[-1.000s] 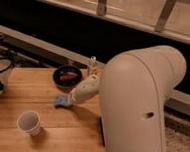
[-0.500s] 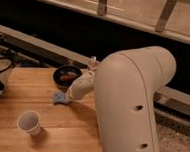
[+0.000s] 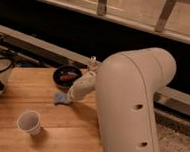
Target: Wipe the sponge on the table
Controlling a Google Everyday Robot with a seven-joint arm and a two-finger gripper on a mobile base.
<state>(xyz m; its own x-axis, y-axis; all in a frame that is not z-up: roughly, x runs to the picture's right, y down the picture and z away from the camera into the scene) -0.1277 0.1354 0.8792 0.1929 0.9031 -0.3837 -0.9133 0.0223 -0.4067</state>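
Observation:
The small light-blue sponge (image 3: 61, 98) lies on the light wooden table (image 3: 27, 92), a little in front of the black bowl. My white arm reaches in from the right, and the gripper (image 3: 69, 98) sits at the sponge's right edge, pressed down on it or just above it. The big white arm segment hides the table's right part.
A black bowl (image 3: 67, 76) with something reddish inside stands at the table's far edge. A white paper cup (image 3: 28, 122) stands near the front left. A small clear bottle (image 3: 93, 63) rises behind the arm. Dark gear sits off the table's left edge.
The sponge and gripper have shifted a little to the left across the table, and the arm has swung with them.

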